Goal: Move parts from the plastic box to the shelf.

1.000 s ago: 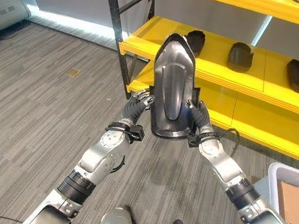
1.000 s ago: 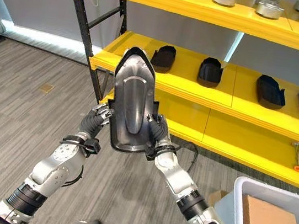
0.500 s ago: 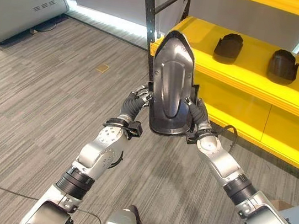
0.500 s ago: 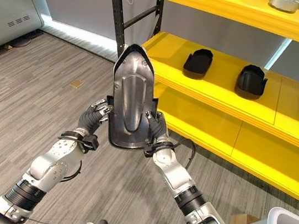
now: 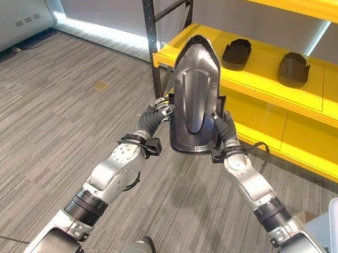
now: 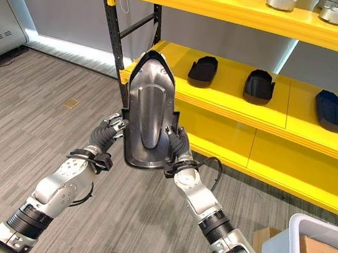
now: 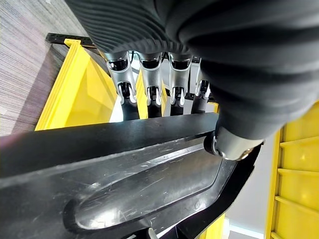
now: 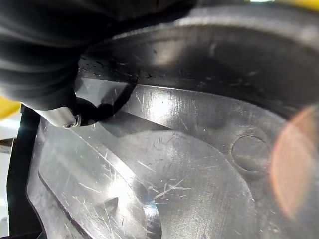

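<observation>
We are carrying one large dark part [image 5: 193,98] upright between both hands, in front of the yellow shelf [image 6: 235,104] and not yet over its middle deck. The main risk, as we judge it, is a slip: we are gripping only the part's lower edges, its pointed end is standing high above the hands, and any uneven squeeze or quick turn toward the shelf could tip it out and drop it on the floor [image 5: 44,115]. A second risk is the tall tip catching the shelf's black post [image 6: 117,28] or the deck edge as we are closing in. Smaller dark parts [image 6: 202,71] are already lying on that deck, so a careless set-down could knock them.

Going left to right: our left hand [image 5: 156,113] is clamping the part's left edge, fingers [image 7: 151,84] behind the rim and thumb pressing the front. Our right hand [image 5: 224,129] is grasping the right edge, thumb on the inner face. To our right, in front of the shelf, the box [image 6: 321,230] is standing on the floor.
</observation>
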